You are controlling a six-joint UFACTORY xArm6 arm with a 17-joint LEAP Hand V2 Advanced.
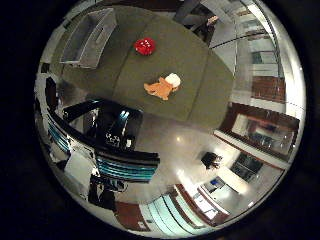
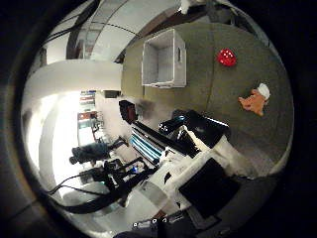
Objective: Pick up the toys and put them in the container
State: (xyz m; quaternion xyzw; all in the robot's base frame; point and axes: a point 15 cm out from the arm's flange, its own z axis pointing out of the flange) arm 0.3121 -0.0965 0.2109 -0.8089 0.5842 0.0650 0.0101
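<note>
We see our hand (image 2: 198, 163) only in part: white and black segments with teal-striped geared pieces reach in from the edge of both palm views. The fingers (image 1: 117, 127) look stretched out rather than curled, with nothing between them. Our palm sits high, well apart from the worktop (image 1: 200, 75), touching nothing.

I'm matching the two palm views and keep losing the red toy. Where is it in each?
Little finger side view: the red toy lies on the olive mat, between the grey bin and the orange plush.
Thumb side view: the same toy lies on the mat, again between bin and plush.
Shared landmark: the bin, empty in both views.
</note>
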